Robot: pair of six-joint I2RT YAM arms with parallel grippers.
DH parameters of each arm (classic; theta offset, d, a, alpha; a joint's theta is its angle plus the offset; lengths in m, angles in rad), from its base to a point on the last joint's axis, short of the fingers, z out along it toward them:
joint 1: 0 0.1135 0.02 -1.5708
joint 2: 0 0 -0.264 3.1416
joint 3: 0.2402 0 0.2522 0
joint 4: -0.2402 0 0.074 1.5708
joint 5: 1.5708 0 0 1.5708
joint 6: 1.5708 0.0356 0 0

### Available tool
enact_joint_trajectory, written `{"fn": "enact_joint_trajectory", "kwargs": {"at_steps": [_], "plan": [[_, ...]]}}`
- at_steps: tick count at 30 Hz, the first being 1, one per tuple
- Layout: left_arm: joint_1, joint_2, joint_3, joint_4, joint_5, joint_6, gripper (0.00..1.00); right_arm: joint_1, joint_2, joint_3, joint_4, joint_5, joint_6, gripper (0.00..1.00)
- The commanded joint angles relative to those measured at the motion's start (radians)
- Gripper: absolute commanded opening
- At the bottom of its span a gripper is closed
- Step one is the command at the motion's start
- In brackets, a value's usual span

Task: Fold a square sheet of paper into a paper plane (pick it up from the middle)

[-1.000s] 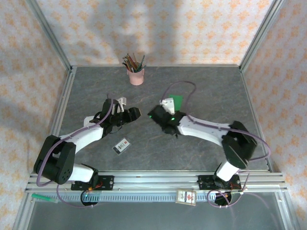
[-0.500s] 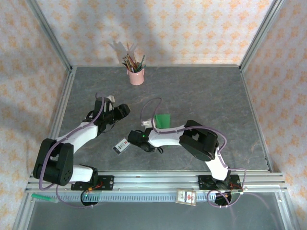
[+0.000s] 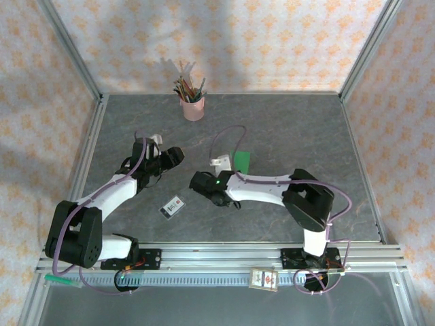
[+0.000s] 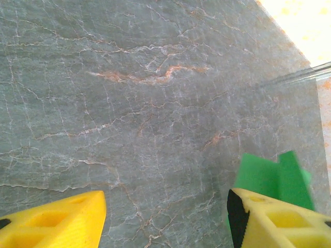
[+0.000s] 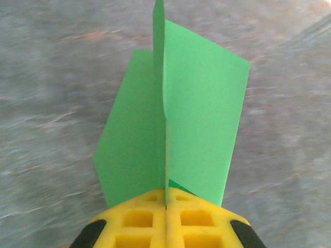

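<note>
Swung rightward, right end effector (image 5: 166,200) pinches the creased green paper (image 5: 201,119); left end effector (image 4: 165,219) spread apart.

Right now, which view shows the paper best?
Right wrist: the folded green paper is close and large, flaps spread, crease pinched in the shut right hand. Top view gives a small green patch beside the right arm. Left wrist catches a corner, partly behind the left hand.
</note>
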Motion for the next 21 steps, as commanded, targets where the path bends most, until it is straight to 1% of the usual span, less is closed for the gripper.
{"fn": "enact_joint_trajectory", "kwargs": {"at_steps": [1, 4, 9, 13, 21], "plan": [[0.002, -0.010, 0.003, -0.027, -0.017, 0.020, 0.65, -0.018, -0.003, 0.015, -0.194, 0.189, 0.017, 0.00], [0.003, -0.004, 0.004, -0.032, -0.044, 0.028, 0.65, -0.022, 0.045, 0.062, -0.315, 0.274, 0.069, 0.00], [0.005, 0.017, 0.005, -0.044, -0.086, 0.046, 0.65, 0.015, 0.213, 0.136, -0.399, 0.304, 0.120, 0.00], [0.017, 0.035, 0.008, -0.043, -0.101, 0.053, 0.65, 0.069, 0.306, 0.194, -0.341, 0.253, 0.075, 0.00], [0.052, 0.046, 0.024, -0.027, -0.084, 0.037, 0.65, 0.142, 0.399, 0.306, -0.182, 0.110, -0.022, 0.00]]}}
